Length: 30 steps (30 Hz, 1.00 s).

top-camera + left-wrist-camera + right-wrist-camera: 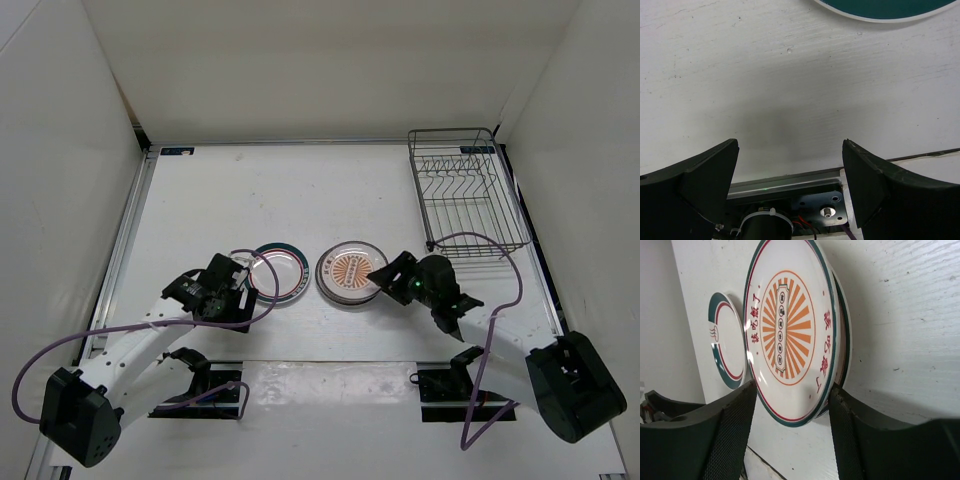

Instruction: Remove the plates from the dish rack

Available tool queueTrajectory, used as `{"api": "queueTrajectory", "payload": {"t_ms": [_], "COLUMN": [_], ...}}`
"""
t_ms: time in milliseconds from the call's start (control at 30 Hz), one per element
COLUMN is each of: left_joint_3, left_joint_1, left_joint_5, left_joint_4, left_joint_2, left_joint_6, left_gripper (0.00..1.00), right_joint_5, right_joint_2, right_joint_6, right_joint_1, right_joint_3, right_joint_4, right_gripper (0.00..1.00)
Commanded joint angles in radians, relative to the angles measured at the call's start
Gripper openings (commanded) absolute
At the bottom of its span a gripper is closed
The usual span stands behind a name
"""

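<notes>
**Item 1 – top plate** [785, 335]: round and white, with an orange sunburst centre and a dark green rim. It lies face up on a lower plate [842, 340], of which only the rim shows. The stack sits on the table [300, 190], near its middle.

**Item 2 – teal-ringed plate** [278, 272]: flat on the table just left of the stack. The two rims are close but apart.

**Item 3 – dish rack** [465, 190]: a dark wire basket at the far right corner of the table, well apart from all the plates.

**Item 4 – right fingers** [725, 435]: spread and turned on edge at the stack's right rim. One finger is over the top plate's face and the other is under that plate's raised rim, so only that rim stands in the gap between them. The tips are close to the rim but show no pinch on it.

**Item 5 – left fingers** [705, 175]: spread wide over bare table with nothing between them. They are just beside the teal-ringed plate, whose edge shows only at the top of the left wrist view.
</notes>
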State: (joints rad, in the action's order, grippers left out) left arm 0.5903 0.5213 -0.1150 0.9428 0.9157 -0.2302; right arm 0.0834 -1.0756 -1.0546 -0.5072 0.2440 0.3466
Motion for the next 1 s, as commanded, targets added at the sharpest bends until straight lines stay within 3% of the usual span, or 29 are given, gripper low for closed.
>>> {"api": "queueTrajectory", "payload": {"t_ms": [0,67,233,300,333,400,500,700,900,933,967], "left_joint_3": [0.034,0.031,0.04,0.036,0.034,0.023,0.016,-0.006,-0.015,-0.023,-0.035], "left_joint_1": [0.003,0.002,0.002,0.002,0.003,0.002,0.002,0.002,0.003,0.002,0.003], "left_joint_5": [0.006,0.009,0.003,0.005,0.006,0.002,-0.014,-0.015,0.026,0.043,0.047], "left_joint_4": [0.002,-0.001,-0.002,-0.006,-0.009,-0.019,-0.035,-0.059,-0.079,-0.085,-0.093], "left_joint_2": [-0.005,-0.003,0.014,0.006,-0.004,-0.024,-0.064,-0.13,-0.162,-0.166,-0.188], "left_joint_6": [-0.008,-0.006,0.002,0.0,0.002,0.002,0.005,0.006,0.011,0.015,0.02], "left_gripper": [0.96,0.96,0.96,0.96,0.96,0.96,0.96,0.96,0.96,0.96,0.96], "right_joint_5": [-0.059,-0.071,-0.171,-0.153,-0.124,-0.116,-0.21,-0.244,-0.252,-0.249,-0.244], "right_joint_2": [0.063,0.077,0.183,0.213,0.221,0.224,0.239,0.423,0.528,0.531,0.531], "right_joint_6": [-0.018,-0.025,-0.006,0.06,0.085,0.183,0.228,0.45,0.538,0.539,0.547], "right_joint_1": [-0.007,-0.007,-0.024,-0.024,-0.025,-0.024,-0.028,-0.024,-0.024,-0.024,-0.024], "right_joint_3": [-0.025,-0.02,0.116,0.174,0.195,0.318,0.44,0.518,0.613,0.624,0.646], "right_joint_4": [0.039,-0.027,-0.474,-0.541,-0.678,-0.791,-1.111,-1.282,-1.429,-1.446,-1.453], "right_gripper": [0.62,0.64,0.67,0.71,0.72,0.72,0.74,0.79,0.82,0.9,0.9]}}
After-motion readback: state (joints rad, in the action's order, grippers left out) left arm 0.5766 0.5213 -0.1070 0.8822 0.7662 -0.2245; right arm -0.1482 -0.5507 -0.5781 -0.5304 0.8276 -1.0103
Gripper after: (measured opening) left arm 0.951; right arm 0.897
